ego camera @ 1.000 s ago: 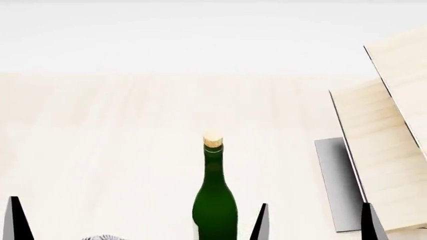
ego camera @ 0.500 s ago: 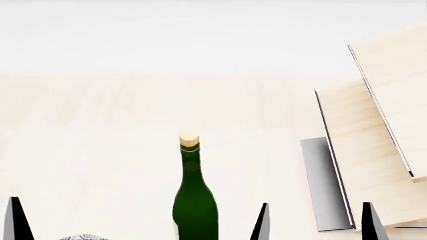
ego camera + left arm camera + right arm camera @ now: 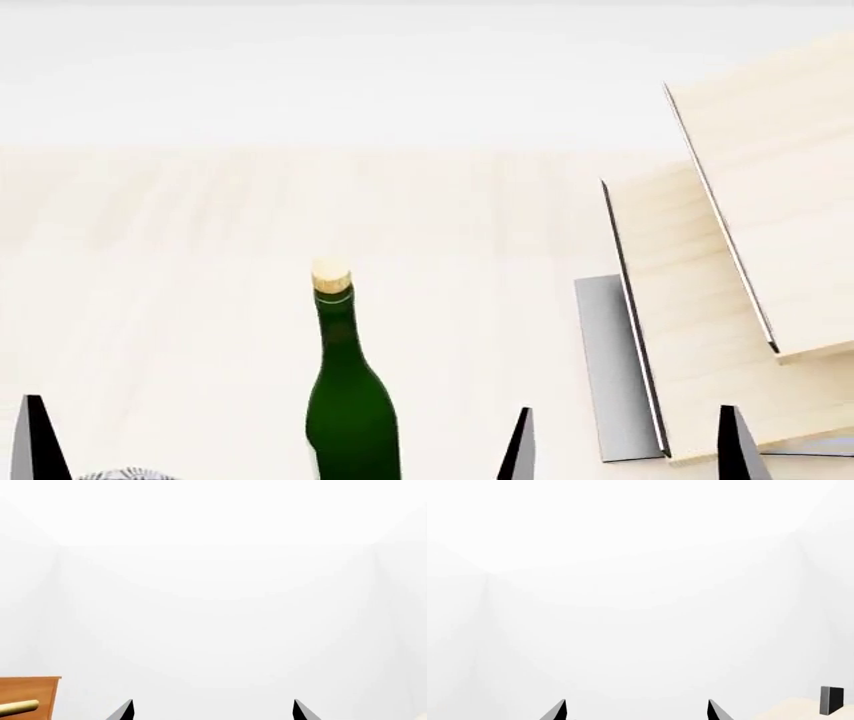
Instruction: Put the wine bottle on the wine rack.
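Since the earlier frames, the wine bottle (image 3: 350,400) and the wine rack (image 3: 727,280) have shifted leftward in the head view, consistent with the view turning right. The left tool (image 3: 274,440) is spread and empty; the bottle stands upright on the desk (image 3: 174,260) to its right, untouched as far as can be seen. The right tool (image 3: 627,440) is likewise spread and empty, near the rack's grey base. Current step, as judged: approach, before any grasp. The next move calls for closing a tool around the bottle's body, then lifting it toward the slanted boards.
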